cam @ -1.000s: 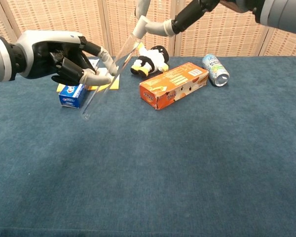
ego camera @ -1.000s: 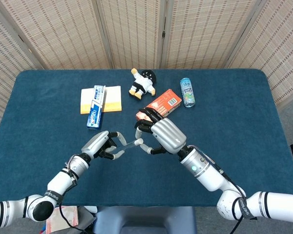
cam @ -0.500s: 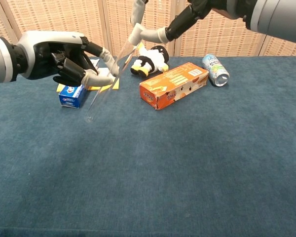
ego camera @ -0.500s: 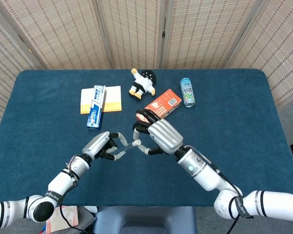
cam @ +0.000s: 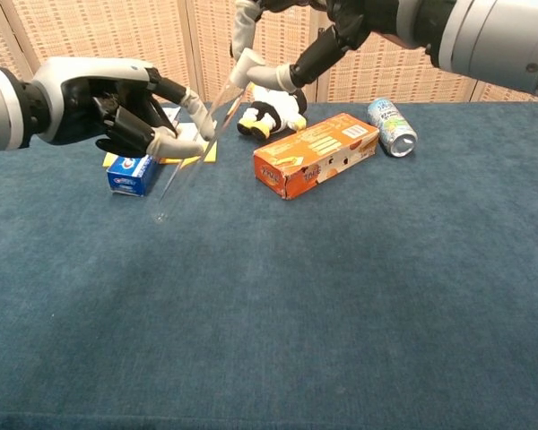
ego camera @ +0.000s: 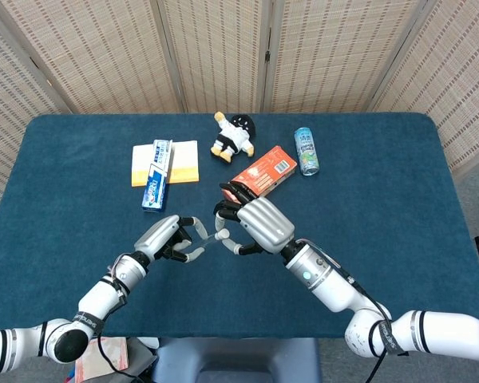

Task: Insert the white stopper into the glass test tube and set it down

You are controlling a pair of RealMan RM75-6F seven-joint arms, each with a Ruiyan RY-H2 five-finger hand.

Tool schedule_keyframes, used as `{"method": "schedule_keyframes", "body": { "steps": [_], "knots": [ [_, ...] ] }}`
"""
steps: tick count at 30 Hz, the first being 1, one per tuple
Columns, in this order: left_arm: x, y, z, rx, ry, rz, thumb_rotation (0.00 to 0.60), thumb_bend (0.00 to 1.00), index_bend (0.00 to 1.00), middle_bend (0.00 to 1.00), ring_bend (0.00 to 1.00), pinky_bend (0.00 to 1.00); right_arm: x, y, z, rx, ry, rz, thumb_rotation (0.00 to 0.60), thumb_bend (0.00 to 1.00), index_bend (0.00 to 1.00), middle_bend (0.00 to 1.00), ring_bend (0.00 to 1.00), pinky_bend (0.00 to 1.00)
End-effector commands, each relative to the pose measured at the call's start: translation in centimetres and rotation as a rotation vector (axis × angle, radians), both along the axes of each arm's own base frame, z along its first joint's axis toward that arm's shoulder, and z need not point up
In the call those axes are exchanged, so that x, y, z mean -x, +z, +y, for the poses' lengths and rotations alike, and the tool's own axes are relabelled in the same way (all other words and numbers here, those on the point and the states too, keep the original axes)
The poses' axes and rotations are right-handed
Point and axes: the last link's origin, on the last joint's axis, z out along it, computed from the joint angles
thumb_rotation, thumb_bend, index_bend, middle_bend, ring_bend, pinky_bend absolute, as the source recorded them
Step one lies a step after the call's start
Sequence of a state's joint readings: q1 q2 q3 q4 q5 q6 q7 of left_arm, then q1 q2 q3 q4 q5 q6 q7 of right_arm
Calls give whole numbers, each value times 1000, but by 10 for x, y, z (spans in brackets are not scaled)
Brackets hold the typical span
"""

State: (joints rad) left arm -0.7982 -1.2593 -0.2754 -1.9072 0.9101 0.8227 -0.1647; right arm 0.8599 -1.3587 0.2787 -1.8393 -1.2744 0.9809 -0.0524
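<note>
Chest view shows the left hand (cam: 117,107) raised above the blue worktop (cam: 341,296), pinching the glass test tube (cam: 190,154) between thumb and fingers about halfway along its length. The tube slants, its rounded closed end low and pointing toward the worktop without touching it, its open mouth up and to the right. At that mouth sits the white stopper (cam: 248,64), pinched by the fingertips of the right hand (cam: 359,22), which comes in from the top of the frame; whether the stopper is already seated inside the mouth or only pressed against it I cannot tell.

From the head view the two hands meet near the front middle of the worktop (ego camera: 383,199): the left hand (ego camera: 164,237) with fingers curled round the test tube (ego camera: 206,237), the right hand (ego camera: 255,223) closed over the stopper, which shows white between its fingertips here.

Behind the hands lie an orange box (cam: 316,152) on its side, a plush toy (cam: 271,109) just behind it, and a drink can (cam: 392,126) lying further right. A yellow pad (ego camera: 184,162) sits on the left with a blue toothpaste box (ego camera: 156,174) lying partly across it. A folding woven screen (ego camera: 223,48) stands behind the worktop
</note>
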Motion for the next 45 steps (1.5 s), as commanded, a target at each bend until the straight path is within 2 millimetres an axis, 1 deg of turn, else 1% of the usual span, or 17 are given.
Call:
{"method": "schedule_keyframes", "body": {
  "steps": [1, 8, 10, 11, 12, 13, 15, 17, 19, 22, 25, 30, 33, 41, 45],
  "knots": [
    [1, 0, 0, 0, 1, 2, 600, 381, 577, 1000, 1000, 1000, 0, -1, 0, -1, 0, 2, 600, 515, 667, 323, 39, 0],
    [3, 1, 0, -1, 3, 2, 600, 381, 577, 1000, 1000, 1000, 0, -4, -1, -4, 0, 9, 600, 515, 667, 323, 39, 0],
    [4, 1, 0, -1, 5, 5, 600, 381, 577, 1000, 1000, 1000, 1, -5, -1, -5, 0, 18, 600, 501, 667, 318, 39, 0],
    [5, 1, 0, -2, 6, 7, 600, 381, 577, 1000, 1000, 1000, 1, -6, -1, -7, 0, 22, 600, 463, 666, 309, 39, 0],
    [5, 1, 0, -3, 6, 10, 600, 381, 577, 1000, 1000, 1000, 2, -6, -1, -9, -2, 26, 600, 385, 647, 291, 39, 0],
    [6, 1, 1, -5, 7, 12, 600, 381, 577, 1000, 1000, 1000, 2, -7, -1, -12, -3, 29, 600, 332, 626, 278, 39, 0],
    [8, 1, 1, -9, 7, 17, 600, 381, 577, 1000, 1000, 1000, 1, -7, -1, -17, -5, 33, 600, 180, 524, 245, 37, 0],
    [9, 1, 2, -13, 5, 27, 600, 381, 577, 1000, 1000, 1000, 1, -9, -1, -23, -7, 38, 600, 98, 444, 223, 25, 0],
    [11, 1, 2, -18, 0, 42, 600, 381, 576, 1000, 1000, 1000, 2, -10, -1, -27, -10, 40, 600, 52, 368, 204, 8, 0],
    [15, 1, 2, -26, -8, 72, 600, 381, 577, 1000, 1000, 1000, 3, -9, -1, -28, -17, 39, 600, 47, 275, 194, 0, 0],
    [21, 1, 4, -41, -20, 118, 600, 381, 577, 1000, 1000, 1000, 6, -6, 0, -24, -27, 26, 600, 45, 231, 191, 0, 0],
    [33, -6, 7, -82, -60, 240, 600, 381, 577, 1000, 1000, 1000, 16, 9, -1, 19, -44, 9, 600, 45, 225, 191, 0, 0],
    [37, -16, 10, -101, -79, 328, 600, 381, 576, 1000, 1000, 1000, 27, 20, -2, 54, -62, 7, 600, 45, 225, 190, 0, 0],
    [32, -45, 21, -122, -83, 443, 600, 381, 573, 1000, 1000, 1000, 49, 36, -4, 101, -106, -3, 600, 45, 223, 191, 0, 0],
    [25, -61, 27, -141, -94, 495, 600, 381, 571, 1000, 1000, 1000, 57, 41, -6, 119, -121, -2, 600, 45, 222, 191, 0, 0]
  ]
}}
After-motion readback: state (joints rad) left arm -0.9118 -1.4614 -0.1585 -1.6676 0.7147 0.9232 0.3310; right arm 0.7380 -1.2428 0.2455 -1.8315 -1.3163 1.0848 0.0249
